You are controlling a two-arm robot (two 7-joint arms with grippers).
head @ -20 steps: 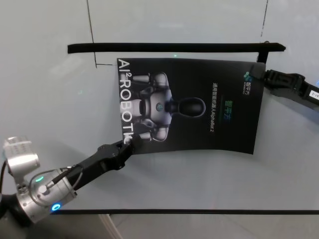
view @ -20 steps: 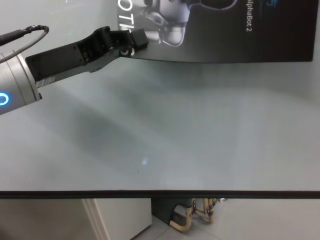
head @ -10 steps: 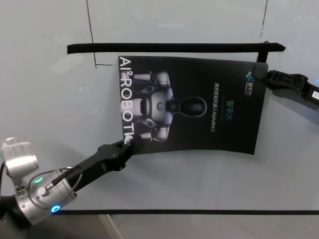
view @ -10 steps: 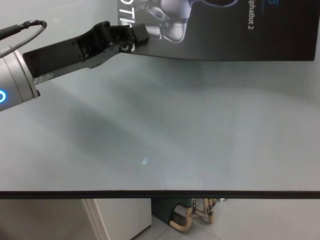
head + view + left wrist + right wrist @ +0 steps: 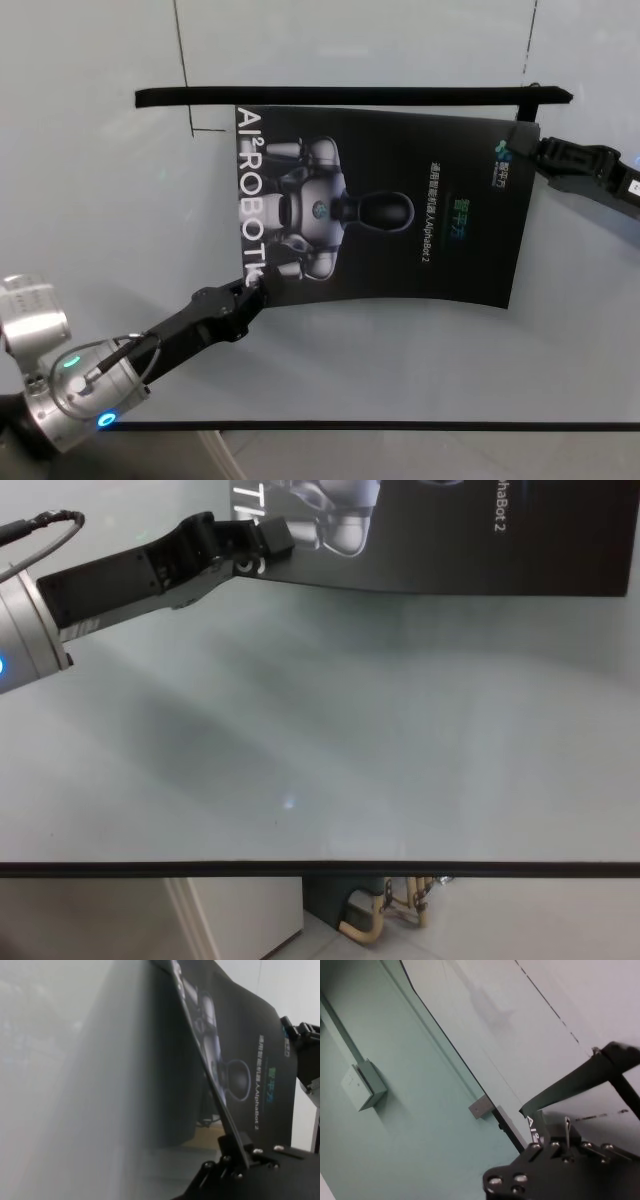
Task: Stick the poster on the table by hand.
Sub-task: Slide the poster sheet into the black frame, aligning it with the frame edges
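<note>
The poster (image 5: 450,260), a dark sheet with a silver robot and white "ROBOT" letters, hangs slightly bowed just above the pale grey table (image 5: 400,370). My left gripper (image 5: 258,287) is shut on its near left corner, also seen in the chest view (image 5: 270,538). My right gripper (image 5: 528,150) is shut on the far right corner. In the left wrist view the poster (image 5: 250,1060) runs edge-on out of the left gripper (image 5: 239,1142), with a shadow on the table beneath it. The right wrist view shows a thin sheet edge clamped in the right gripper (image 5: 566,1132).
A long black bar (image 5: 350,96) lies across the far side, just behind the poster's far edge. The table's dark front edge (image 5: 320,868) runs near the robot, with yellowish piping (image 5: 385,915) under it. A wall box (image 5: 362,1085) shows far off.
Both grippers have carried the poster a little away from me; its far edge now reaches the black bar. My left arm has shifted slightly to the left.
</note>
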